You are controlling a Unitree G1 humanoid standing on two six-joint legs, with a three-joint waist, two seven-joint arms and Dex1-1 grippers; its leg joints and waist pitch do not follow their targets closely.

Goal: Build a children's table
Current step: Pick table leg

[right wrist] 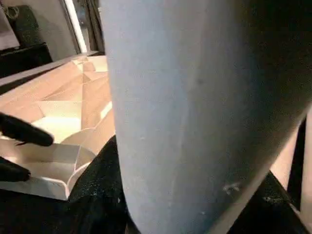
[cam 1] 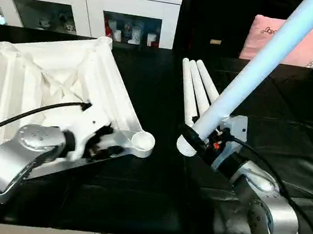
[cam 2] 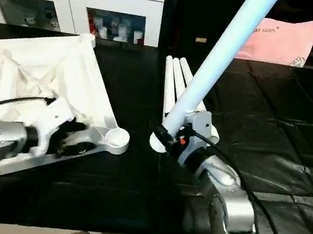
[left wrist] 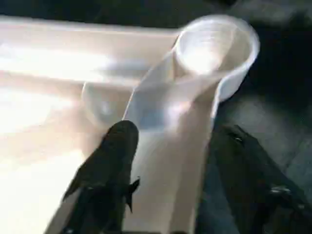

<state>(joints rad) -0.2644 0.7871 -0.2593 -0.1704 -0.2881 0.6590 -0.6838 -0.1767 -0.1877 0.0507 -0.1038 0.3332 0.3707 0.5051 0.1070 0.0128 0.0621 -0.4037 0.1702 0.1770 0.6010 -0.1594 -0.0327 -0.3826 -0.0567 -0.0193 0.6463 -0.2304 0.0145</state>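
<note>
On black desk [cam 1: 147, 196]: left pincer [cam 1: 103, 142] astride tabletop [cam 1: 52, 81] rim beside corner socket [cam 1: 142, 142]; right pincer [cam 1: 202, 141] gripping 1 raised leg [cam 1: 254, 69]; 3 legs [cam 1: 197, 90] lying alongside.

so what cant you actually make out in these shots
- Top end of the held leg: cut off by the upper edge in both eye views.
- Right gripper: its fingers wrap around the leg, but in the right wrist view the tube blocks them.
- Tabletop: its near left part is covered by the left forearm.
- Items in the cabinet: too small to identify.
- Left gripper: blurred, contact with the tabletop rim unclear.
</note>
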